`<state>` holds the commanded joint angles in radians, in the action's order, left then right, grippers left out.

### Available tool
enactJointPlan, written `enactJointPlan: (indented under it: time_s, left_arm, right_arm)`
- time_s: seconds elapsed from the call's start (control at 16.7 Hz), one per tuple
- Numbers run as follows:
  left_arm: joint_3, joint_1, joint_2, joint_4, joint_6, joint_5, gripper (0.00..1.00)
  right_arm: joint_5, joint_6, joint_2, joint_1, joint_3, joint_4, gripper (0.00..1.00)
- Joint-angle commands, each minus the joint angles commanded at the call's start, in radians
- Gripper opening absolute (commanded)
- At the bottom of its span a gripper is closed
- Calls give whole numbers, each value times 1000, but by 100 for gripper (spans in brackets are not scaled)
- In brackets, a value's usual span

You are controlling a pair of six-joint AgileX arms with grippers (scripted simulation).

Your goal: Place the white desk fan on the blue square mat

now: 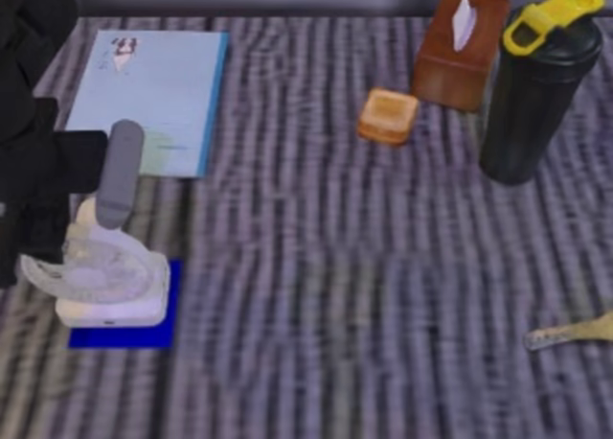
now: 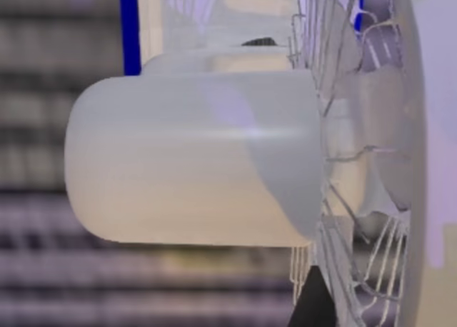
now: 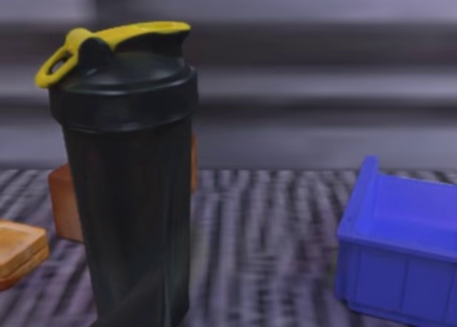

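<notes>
The white desk fan (image 1: 107, 276) stands at the table's front left, its rectangular base resting on the blue square mat (image 1: 144, 335), which shows along the base's front and right sides. My left gripper (image 1: 46, 252) reaches in from the left and is shut on the fan's ring grille. In the left wrist view the fan's motor housing (image 2: 193, 156) fills the frame, one dark fingertip (image 2: 313, 305) lies against the grille wires, and a strip of the mat (image 2: 128, 27) shows behind. My right arm is out of the top view, parked by the black bottle (image 3: 128, 184).
A pale-blue notebook (image 1: 153, 99) lies behind the fan. At the back right are a brown tissue box (image 1: 460, 51), a piece of toast (image 1: 388, 116) and the black bottle with a yellow lid (image 1: 536, 94). A yellowish tool (image 1: 575, 332) lies front right. A blue bin (image 3: 403, 255) shows in the right wrist view.
</notes>
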<state>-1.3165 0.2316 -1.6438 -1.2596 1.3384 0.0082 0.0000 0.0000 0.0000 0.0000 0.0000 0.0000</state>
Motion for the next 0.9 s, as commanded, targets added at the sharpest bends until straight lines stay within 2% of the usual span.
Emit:
enactJointPlan:
  time_s: [0.6,0.9]
  left_arm:
    - [0,0,0,0,0,0,98]
    - [0,0,0,0,0,0,100]
  right_arm:
    - [0,0,0,0,0,0,100]
    - [0,0,0,0,0,0,100]
